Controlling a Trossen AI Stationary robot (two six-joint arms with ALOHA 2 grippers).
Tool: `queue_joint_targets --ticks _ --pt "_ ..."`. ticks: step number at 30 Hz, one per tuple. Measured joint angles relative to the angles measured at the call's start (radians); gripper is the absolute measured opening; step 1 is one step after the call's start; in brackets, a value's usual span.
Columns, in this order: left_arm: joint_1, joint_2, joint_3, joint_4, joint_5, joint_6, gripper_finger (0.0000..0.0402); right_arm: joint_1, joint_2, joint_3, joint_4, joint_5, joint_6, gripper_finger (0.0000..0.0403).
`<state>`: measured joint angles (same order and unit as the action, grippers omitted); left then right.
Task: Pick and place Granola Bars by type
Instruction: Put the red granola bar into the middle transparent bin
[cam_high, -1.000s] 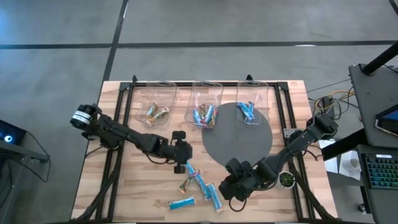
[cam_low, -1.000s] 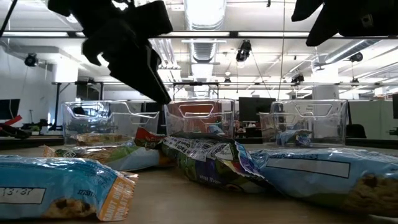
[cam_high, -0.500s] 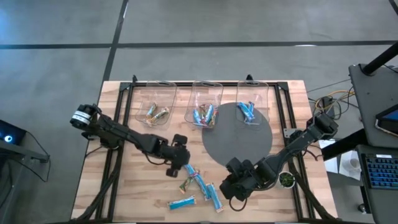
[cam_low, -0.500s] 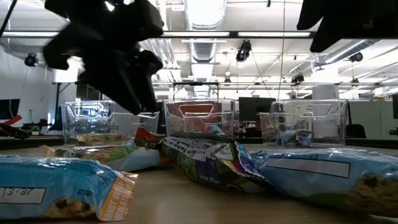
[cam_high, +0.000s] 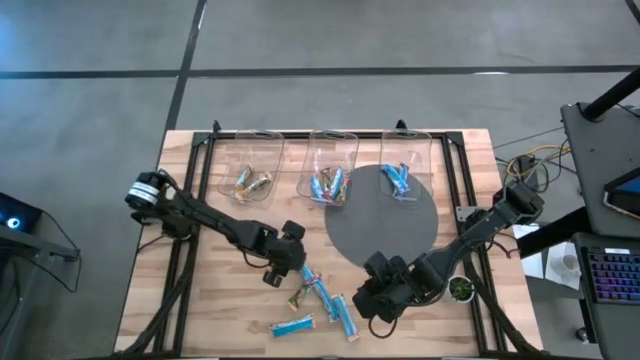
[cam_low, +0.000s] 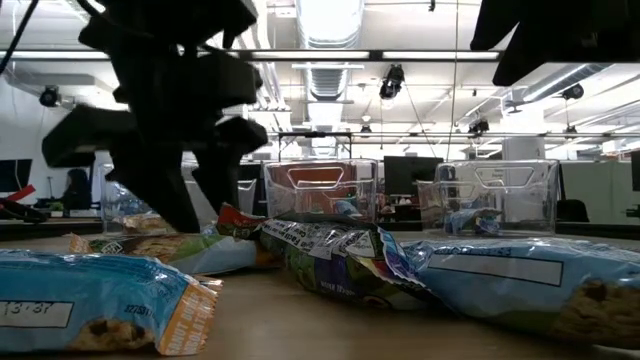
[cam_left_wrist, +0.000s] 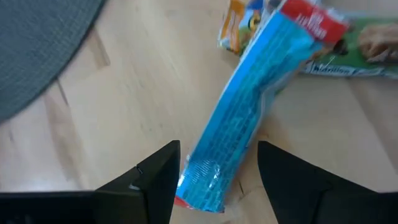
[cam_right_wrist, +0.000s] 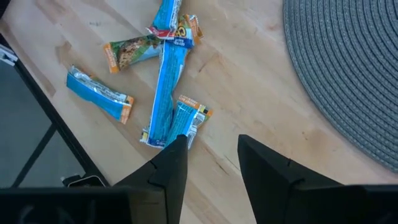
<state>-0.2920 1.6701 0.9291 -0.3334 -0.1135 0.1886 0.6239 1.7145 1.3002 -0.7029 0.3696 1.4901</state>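
While left gripper (cam_left_wrist: 217, 171) straddles it, blue bar (cam_left_wrist: 249, 118) lies diagonal

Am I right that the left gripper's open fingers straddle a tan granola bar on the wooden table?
Not quite: the bar is bright blue. The left wrist view shows the left gripper open around the end of a blue-wrapped granola bar lying on the wooden table.

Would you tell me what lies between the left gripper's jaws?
The near end of a bright blue wrapped granola bar lies between the open left gripper jaws, in the left wrist view.
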Motion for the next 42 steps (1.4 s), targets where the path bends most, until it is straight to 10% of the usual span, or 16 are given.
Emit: queue_joint_targets --ticks 12,22,34,42 --pt "0.004 0.05 0.002 0.001 0.003 -0.018 0.0193 0.0 0.0 -0.006 -0.007 0.0 0.002 0.0132" --pt "0.004 0.045 0.002 -0.018 0.026 -0.127 0.0108 0.0 0.0 -0.013 -0.007 0.032 0.003 0.0131" --pt "0.116 -0.147 0.059 -0.027 -0.044 -0.606 0.0061 0.0 -0.009 -0.013 -0.033 0.151 0.056 0.0125" --pt "0.436 -0.206 0.072 0.256 0.151 -1.008 0.006 -0.009 -0.057 -0.013 -0.052 0.281 0.088 0.0124"
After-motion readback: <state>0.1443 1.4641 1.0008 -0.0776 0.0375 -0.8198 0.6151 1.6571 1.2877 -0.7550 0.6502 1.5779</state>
